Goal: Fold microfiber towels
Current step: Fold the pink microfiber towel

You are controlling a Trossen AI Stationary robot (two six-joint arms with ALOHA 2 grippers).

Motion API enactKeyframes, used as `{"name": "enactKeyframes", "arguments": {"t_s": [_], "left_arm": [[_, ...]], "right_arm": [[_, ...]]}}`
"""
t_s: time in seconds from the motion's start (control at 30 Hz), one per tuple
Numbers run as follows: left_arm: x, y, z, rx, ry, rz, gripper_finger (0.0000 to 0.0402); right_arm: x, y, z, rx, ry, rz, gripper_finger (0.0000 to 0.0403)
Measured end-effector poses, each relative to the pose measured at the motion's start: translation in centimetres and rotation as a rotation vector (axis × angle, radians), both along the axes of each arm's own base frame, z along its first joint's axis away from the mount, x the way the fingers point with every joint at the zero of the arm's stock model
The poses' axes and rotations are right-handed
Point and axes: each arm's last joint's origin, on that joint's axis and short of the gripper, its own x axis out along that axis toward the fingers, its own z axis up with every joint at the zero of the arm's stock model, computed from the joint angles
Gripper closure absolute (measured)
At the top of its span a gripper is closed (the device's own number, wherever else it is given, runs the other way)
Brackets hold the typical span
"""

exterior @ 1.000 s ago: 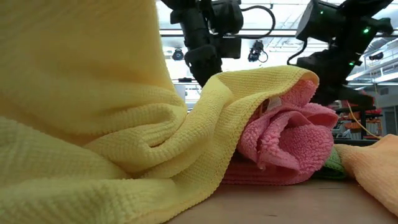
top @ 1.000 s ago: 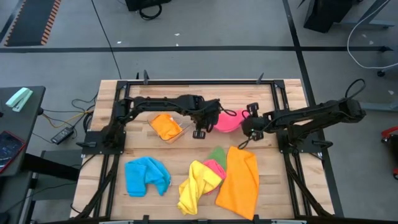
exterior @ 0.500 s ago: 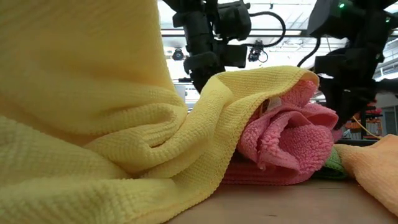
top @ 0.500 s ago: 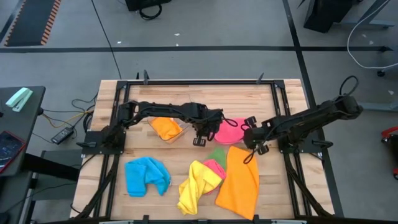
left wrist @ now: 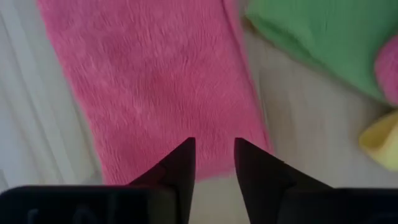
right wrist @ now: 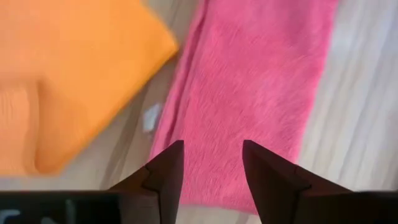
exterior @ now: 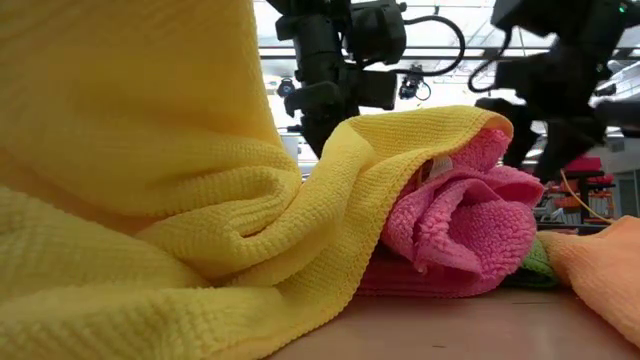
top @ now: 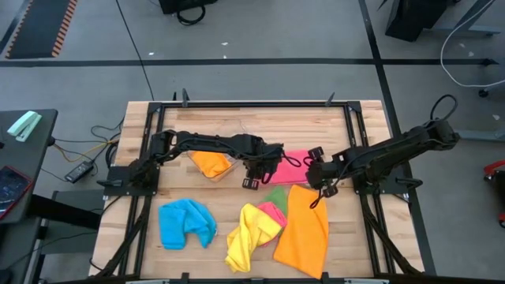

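A pink towel point(top: 293, 162) lies flat on the table as a folded strip, between my two grippers. My left gripper point(top: 254, 172) stands open over the strip's left end point(left wrist: 155, 93). My right gripper point(top: 319, 175) stands open over its right end point(right wrist: 249, 81), next to a corner of the large orange towel point(top: 304, 229). Nothing sits between either pair of fingers. Nearer the front edge lie a blue towel point(top: 187, 223), a crumpled yellow towel point(top: 251, 235), a green towel point(top: 276, 195) and a small pink one point(top: 273, 211). The low view hides the pink strip behind the yellow towel point(exterior: 150, 200).
A clear tub holding a small orange towel point(top: 211, 163) stands left of my left gripper. The heap of yellow, pink and green towels lies just in front of both grippers. Bare wood point(top: 252, 126) shows along the table's far side.
Both grippers have come toward the near edge with the pink towel, the left one sinking. The towel was a bunched lump held up between them. It now lies flat as a strip on the table, and both grippers have let go. The right gripper's fingers have spread apart.
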Motion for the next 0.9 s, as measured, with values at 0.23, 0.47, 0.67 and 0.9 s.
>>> {"name": "enactKeyframes", "arguments": {"t_s": [0.23, 0.47, 0.67, 0.9], "left_arm": [[-0.2, -0.8, -1.1, 0.002, 0.074, -0.031, 0.0259], [-0.3, -2.9, -2.4, 0.184, 0.149, -0.135, 0.0251], [-0.6, -3.7, -2.8, 0.364, 0.204, -0.205, 0.0258], [-2.3, -3.5, -6.3, 0.539, 0.292, -0.271, 0.0281]], "right_arm": [[0.5, 0.1, 1.1, 0.052, -0.070, -0.094, 0.0238], [0.6, 0.2, 0.4, 0.124, -0.130, -0.208, 0.0240], [0.3, 0.1, -0.6, 0.143, -0.131, -0.247, 0.0242], [0.8, 0.4, -0.5, 0.160, -0.200, -0.232, 0.0242]]}}
